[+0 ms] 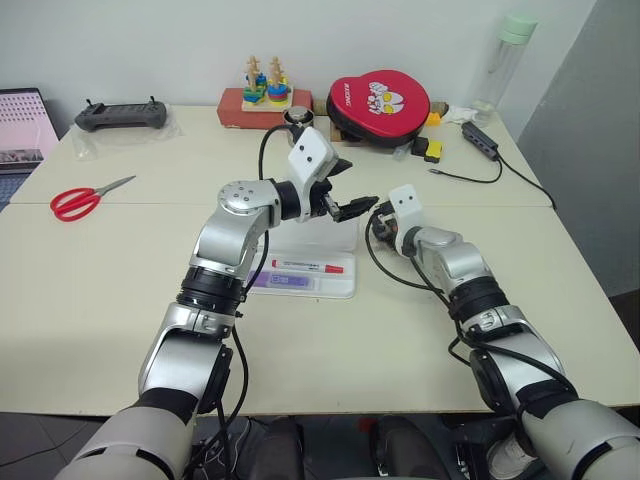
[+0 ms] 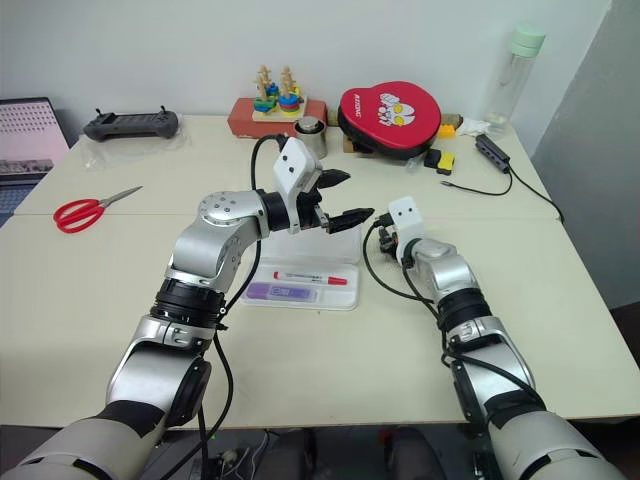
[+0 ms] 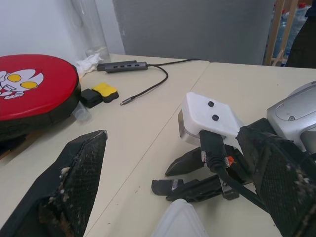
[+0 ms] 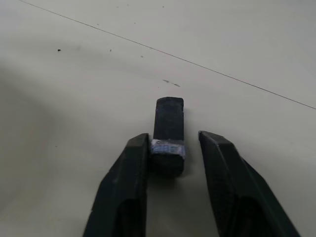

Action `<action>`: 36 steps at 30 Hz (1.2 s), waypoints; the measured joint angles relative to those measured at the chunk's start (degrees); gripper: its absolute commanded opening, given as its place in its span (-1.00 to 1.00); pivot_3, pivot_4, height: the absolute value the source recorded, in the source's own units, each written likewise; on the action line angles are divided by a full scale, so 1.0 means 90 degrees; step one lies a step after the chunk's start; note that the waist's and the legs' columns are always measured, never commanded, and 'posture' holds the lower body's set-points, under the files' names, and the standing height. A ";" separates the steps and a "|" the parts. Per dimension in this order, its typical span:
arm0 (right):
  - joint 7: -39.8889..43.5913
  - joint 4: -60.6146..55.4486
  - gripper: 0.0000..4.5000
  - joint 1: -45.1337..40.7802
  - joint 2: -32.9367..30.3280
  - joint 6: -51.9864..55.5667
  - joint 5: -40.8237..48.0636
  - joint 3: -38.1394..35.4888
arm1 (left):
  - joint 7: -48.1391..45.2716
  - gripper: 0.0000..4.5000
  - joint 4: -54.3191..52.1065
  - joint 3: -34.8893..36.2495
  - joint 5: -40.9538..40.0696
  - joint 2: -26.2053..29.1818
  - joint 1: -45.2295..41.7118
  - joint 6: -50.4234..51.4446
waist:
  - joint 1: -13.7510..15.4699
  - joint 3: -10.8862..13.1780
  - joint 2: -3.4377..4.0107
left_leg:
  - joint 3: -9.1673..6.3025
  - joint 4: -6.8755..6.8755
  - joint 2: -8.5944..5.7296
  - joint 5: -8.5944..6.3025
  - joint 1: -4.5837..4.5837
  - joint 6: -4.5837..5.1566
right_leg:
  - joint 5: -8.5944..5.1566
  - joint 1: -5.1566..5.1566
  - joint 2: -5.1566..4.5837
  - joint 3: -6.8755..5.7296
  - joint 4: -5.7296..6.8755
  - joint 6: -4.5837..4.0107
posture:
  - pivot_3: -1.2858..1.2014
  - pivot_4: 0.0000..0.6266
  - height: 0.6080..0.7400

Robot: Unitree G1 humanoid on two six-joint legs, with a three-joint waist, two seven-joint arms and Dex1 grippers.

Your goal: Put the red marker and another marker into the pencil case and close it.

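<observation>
The pencil case (image 1: 346, 290) lies open at the table's middle, its white lid (image 1: 345, 235) standing upright behind the tray. Inside lie the red marker (image 1: 305, 266) and, nearer me, the purple marker (image 1: 285, 282). My left gripper (image 1: 352, 187) hovers open just above the lid's right part, holding nothing. My right gripper (image 1: 376, 215) sits low beside the lid's right end, just under the left one's lower finger. In the right wrist view its fingers (image 4: 133, 163) stand a narrow gap apart, with a short black piece (image 4: 169, 118) with a pale band between them.
Red scissors (image 1: 85, 200) lie at the left. Along the back stand a controller (image 1: 120, 115), a wooden stacking toy (image 1: 265, 85), a metal cup (image 1: 300, 118), a red round pouch (image 1: 380, 100), a bottle (image 1: 505, 60) and a hub with its cable (image 1: 480, 140).
</observation>
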 measured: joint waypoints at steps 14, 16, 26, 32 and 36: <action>0.0770 -0.1732 -0.86 0.0411 -0.0874 0.0094 0.0179 -0.0207 | -0.0453 1.00 -0.0672 0.0339 -0.0577 0.0584 0.0533 0.0438 | -0.0040 0.0002 0.0002 | 0.0001 -0.0009 0.0000 0.0000 -0.0009 0.0000 | 0.0000 -0.0011 -0.0002 -0.0001 -0.0003 -0.0001 | 0.03 -0.52 1.00; 0.1274 -0.2626 -0.86 0.0635 -0.1251 0.0326 0.0514 -0.0340 | -0.0858 1.00 -0.1119 0.0597 -0.0916 0.1112 0.0906 0.0656 | -0.0098 0.0001 0.0002 | 0.0000 -0.0021 0.0001 -0.0001 -0.0004 0.0000 | -0.0003 -0.0009 -0.0002 0.0000 -0.0005 -0.0005 | 0.03 -0.52 1.00; 0.3762 -0.5531 -0.86 0.1653 -0.1971 0.1511 0.1516 0.1256 | -0.2820 1.00 -0.1652 0.0977 -0.1281 0.3156 0.2594 0.0130 | -0.0145 0.0001 0.0002 | 0.0000 -0.0049 0.0007 0.0000 0.0021 0.0000 | -0.0035 -0.0004 -0.0001 -0.0007 -0.0008 -0.0001 | 0.03 -0.52 1.00; 0.3761 -0.4733 -0.86 0.1405 -0.1569 0.1336 0.0955 0.2045 | -0.2976 1.00 -0.1628 0.1101 -0.1338 0.3327 0.2716 -0.0106 | -0.0058 0.0001 0.0001 | 0.0005 -0.0004 0.0005 0.0000 0.0008 0.0000 | -0.0022 0.0000 -0.0003 0.0002 -0.0009 0.0026 | 0.03 -0.52 1.00; 0.3806 -0.4407 -0.86 0.1355 -0.1557 0.1179 0.0712 0.2151 | -0.2931 1.00 -0.1639 0.1109 -0.1340 0.3338 0.2738 -0.0134 | -0.0014 0.0001 0.0001 | 0.0006 -0.0004 0.0006 0.0000 0.0006 0.0000 | -0.0022 -0.0004 -0.0002 0.0002 -0.0009 0.0024 | 0.03 -0.52 1.00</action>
